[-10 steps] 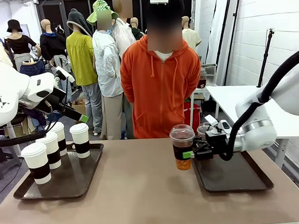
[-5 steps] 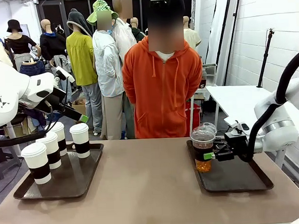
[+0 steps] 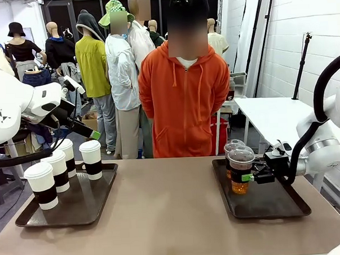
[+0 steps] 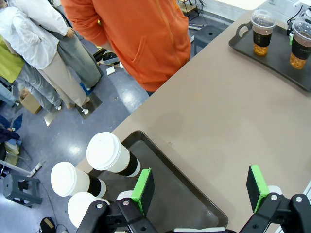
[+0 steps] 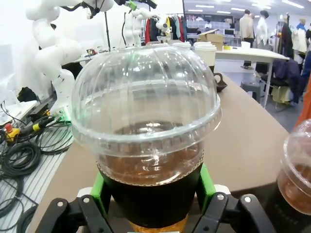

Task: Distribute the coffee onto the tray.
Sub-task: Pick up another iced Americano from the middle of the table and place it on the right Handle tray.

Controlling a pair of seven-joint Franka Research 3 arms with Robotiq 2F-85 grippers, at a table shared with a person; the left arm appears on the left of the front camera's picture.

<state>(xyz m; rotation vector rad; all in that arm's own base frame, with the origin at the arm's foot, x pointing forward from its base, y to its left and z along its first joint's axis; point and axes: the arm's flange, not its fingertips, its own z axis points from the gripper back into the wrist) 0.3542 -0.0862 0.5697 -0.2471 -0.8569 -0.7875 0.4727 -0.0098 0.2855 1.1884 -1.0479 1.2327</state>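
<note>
R hand [image 3: 252, 177] grips dome-lidded cup [image 3: 241, 169] over right tray [image 3: 275, 205]; L hand [image 4: 199, 187] open, empty

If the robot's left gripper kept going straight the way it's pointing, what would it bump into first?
Probably the tabletop. The left gripper is open and looks down between its green-padded fingers at bare tabletop, beside the tray with the white cups. Depth is hard to judge, though.

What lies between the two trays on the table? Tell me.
Nothing: in the front view, bare tabletop runs from the left tray with white cups to the right tray.
</note>
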